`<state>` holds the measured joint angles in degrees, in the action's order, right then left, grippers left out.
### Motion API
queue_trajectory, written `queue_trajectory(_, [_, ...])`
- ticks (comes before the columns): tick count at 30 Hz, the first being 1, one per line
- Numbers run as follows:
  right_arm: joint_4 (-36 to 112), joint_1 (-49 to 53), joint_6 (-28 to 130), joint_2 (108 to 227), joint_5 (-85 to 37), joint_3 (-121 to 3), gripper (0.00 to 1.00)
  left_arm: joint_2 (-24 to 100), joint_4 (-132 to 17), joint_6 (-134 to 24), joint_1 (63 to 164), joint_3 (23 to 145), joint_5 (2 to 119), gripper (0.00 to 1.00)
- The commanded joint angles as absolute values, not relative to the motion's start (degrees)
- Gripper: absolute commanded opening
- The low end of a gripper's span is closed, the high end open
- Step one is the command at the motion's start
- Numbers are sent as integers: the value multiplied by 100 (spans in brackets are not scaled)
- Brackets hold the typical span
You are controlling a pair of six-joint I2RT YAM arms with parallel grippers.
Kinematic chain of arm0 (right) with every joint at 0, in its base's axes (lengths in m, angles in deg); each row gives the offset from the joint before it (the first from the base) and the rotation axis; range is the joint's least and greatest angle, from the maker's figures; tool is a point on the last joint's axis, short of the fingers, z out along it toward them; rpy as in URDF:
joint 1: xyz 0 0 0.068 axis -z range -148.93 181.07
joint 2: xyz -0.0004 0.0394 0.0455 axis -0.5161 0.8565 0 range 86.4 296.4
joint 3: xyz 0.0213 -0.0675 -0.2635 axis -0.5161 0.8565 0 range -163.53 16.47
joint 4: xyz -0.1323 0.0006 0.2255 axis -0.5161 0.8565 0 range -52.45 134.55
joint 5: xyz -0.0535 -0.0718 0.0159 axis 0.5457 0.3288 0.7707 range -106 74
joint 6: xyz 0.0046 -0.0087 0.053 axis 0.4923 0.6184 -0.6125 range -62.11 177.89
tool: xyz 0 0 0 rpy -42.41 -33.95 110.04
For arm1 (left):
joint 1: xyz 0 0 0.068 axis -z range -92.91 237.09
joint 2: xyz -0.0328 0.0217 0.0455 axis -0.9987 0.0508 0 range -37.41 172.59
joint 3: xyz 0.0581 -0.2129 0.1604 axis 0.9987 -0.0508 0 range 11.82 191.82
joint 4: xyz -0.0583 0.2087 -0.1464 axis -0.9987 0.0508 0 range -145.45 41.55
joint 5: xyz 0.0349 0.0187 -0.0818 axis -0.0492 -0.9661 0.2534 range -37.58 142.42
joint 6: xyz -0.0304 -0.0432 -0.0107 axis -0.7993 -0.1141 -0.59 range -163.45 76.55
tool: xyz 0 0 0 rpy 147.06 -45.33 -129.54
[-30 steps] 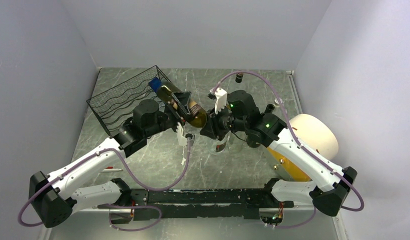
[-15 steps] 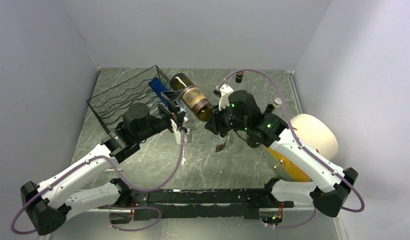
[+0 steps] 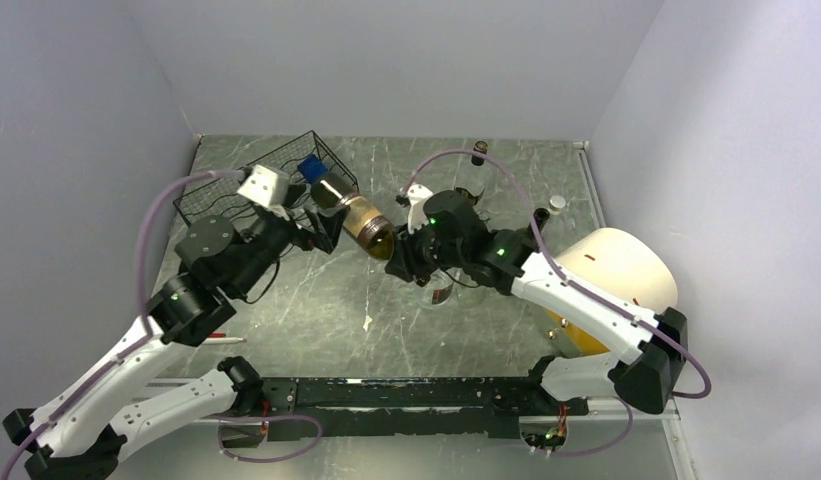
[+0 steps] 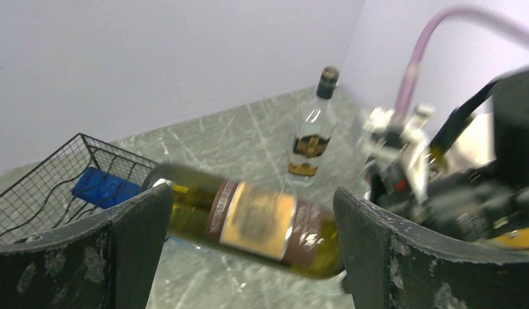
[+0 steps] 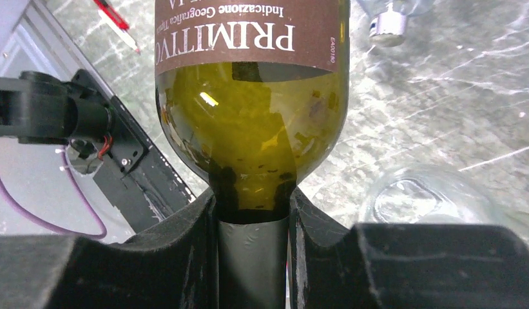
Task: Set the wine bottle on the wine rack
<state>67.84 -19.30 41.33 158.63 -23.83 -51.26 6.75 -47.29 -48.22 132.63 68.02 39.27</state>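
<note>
Green glass wine bottle [image 3: 354, 213] held in the air beside a black wire wine rack [image 3: 214, 196].
The right gripper [image 5: 252, 219] is clamped on its grey-foiled neck. The bottle lies nearly level, base toward the rack's right edge; contact cannot be told. The left gripper [image 4: 249, 206] is spread wide, its 2 fingers just short of the bottle's body. A blue object [image 3: 309, 168] lies in the rack.
</note>
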Motion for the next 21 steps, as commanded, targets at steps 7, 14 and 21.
queue_trajectory(7, [5094,-2895,3836,16339,-1438,-4674,0,713,-4350,-6029,13288,7853,3862,98])
queue_trajectory(14, [4585,-3286,3637,16793,-811,-4269,0,728,-4487,-6595,13292,7349,3233,98])
queue_trajectory(21, [4020,-3517,3509,17239,-426,-4130,0,795,-4454,-6712,13296,7308,3114,98])
